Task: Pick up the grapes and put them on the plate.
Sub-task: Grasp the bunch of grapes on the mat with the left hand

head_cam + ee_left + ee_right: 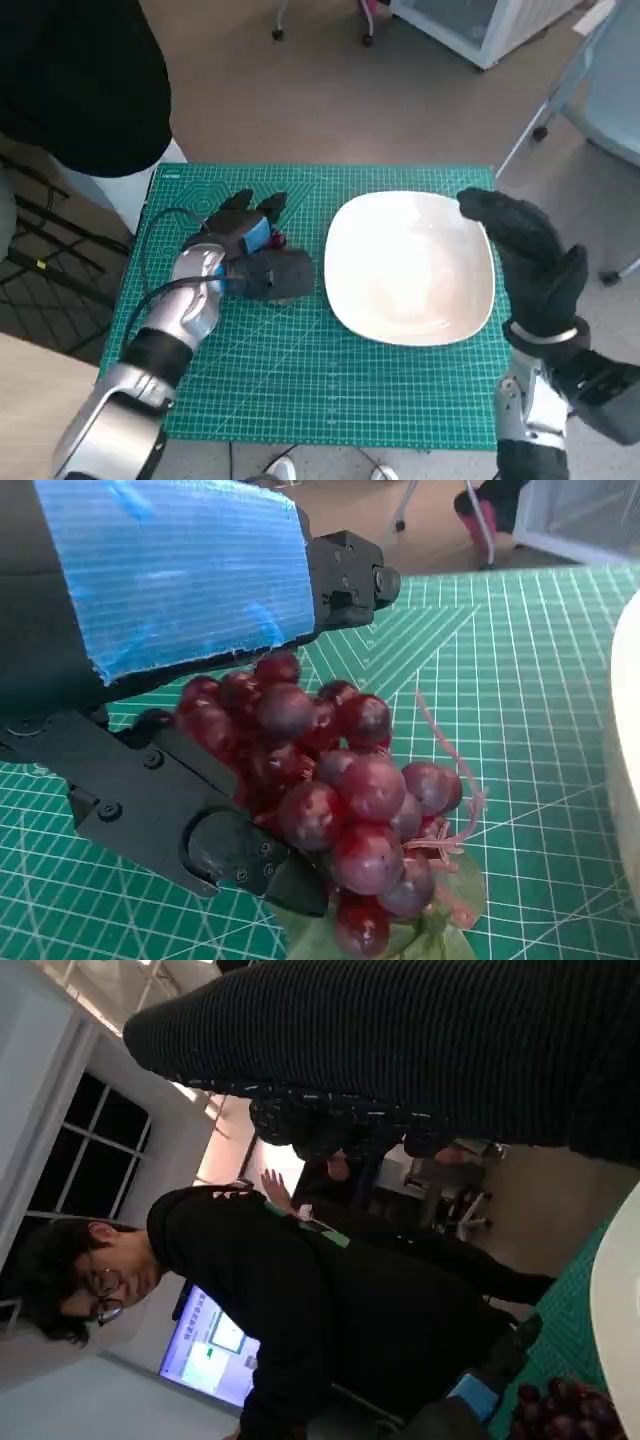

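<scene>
While the left hand [248, 240] grips the grapes [330, 790] low over the green mat [300, 390] on the surface, the white plate [410, 268] lies beside them, and the right hand [525, 250] hovers at its far rim, fingers loosely apart, holding nothing.

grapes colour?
Dark red grapes, clearest in the left wrist view.

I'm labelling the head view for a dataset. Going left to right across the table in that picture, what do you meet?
Left hand over the grapes → white plate → right hand in its black glove, at the plate's right edge. All of it lies over the green cutting mat.
</scene>
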### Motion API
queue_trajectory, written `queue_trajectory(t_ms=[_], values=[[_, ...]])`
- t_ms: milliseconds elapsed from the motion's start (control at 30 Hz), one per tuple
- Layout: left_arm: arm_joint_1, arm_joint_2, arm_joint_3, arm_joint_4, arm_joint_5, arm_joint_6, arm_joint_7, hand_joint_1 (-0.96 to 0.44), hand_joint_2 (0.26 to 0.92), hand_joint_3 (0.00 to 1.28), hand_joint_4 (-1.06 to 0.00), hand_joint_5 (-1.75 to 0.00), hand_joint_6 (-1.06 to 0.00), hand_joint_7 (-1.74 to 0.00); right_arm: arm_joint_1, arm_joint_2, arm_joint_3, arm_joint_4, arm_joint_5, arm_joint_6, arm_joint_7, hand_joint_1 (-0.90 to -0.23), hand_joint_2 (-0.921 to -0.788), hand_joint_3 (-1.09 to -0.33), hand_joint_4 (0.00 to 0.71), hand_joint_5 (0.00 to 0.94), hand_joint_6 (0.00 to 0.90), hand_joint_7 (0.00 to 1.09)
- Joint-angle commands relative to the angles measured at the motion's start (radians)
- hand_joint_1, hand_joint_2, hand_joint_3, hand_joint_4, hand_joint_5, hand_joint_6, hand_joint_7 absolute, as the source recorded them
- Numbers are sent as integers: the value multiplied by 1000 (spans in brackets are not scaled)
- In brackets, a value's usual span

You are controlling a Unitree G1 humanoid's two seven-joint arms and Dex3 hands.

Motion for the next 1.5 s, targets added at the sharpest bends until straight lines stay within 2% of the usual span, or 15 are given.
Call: queue_trajectory(t_ms=[33, 167, 300, 900, 1133, 1233, 1267, 1300, 1367, 1400, 1433, 1500], values=[[-60, -28, -9, 105, -28, 0, -6, -390, 693, 0, 1, 1, -88, -2, 19, -4, -1, 5, -8, 9, -8, -490, -921, -562, 201, 1, 12, 396], [-104, -67, 0, 246, -69, 12, -61, -328, 692, 1, 1, 1, -88, -1, 25, -6, -4, 1, -13, 4, -13, -488, -921, -562, 202, 1, 11, 397], [-117, -76, -12, 296, -85, -3, -65, -282, 694, 1, 1, 1, -90, -2, 24, -7, -7, 4, -17, 2, -14, -488, -921, -560, 203, 1, 11, 398], [-127, -78, -39, 345, -112, -7, -57, -198, 718, 7, -2, 0, -171, -25, 13, -6, -4, 13, -29, 2, -24, -482, -921, -561, 203, 1, 11, 399], [-123, -72, -53, 343, -112, -18, -42, -163, 725, 7, -55, -16, -235, -34, 8, -6, -1, 12, -29, 6, -26, -481, -921, -563, 203, 1, 11, 400], [-123, -71, -61, 343, -107, -24, -31, -141, 735, 8, -116, -22, -282, -34, 7, -6, 0, 12, -28, 7, -25, -481, -921, -563, 203, 1, 10, 401], [-123, -71, -64, 342, -106, -26, -25, -129, 741, 9, -170, -31, -306, -33, 7, -6, 0, 12, -28, 7, -24, -481, -921, -563, 203, 1, 10, 401], [-122, -70, -67, 341, -104, -27, -18, -116, 747, 9, -235, -41, -331, -33, 6, -6, 1, 13, -28, 7, -24, -481, -921, -563, 203, 0, 10, 401], [-119, -70, -76, 339, -97, -31, 2, -79, 763, 10, -459, -99, -407, -35, 5, -6, 1, 13, -27, 7, -23, -481, -921, -564, 202, 0, 9, 401], [-117, -69, -81, 338, -93, -33, 14, -43, 775, 12, -553, -173, -446, -37, 5, -6, 1, 13, -26, 8, -23, -481, -921, -564, 202, 0, 9, 402], [-115, -69, -87, 337, -89, -35, 27, 20, 797, 13, -639, -319, -493, -42, 5, -6, 1, 13, -26, 8, -22, -481, -921, -564, 202, 0, 9, 402], [-109, -67, -101, 335, -79, -40, 55, 179, 851, 29, -689, -711, -593, -66, 4, -6, 1, 15, -24, 8, -20, -481, -921, -564, 202, 0, 9, 402]])
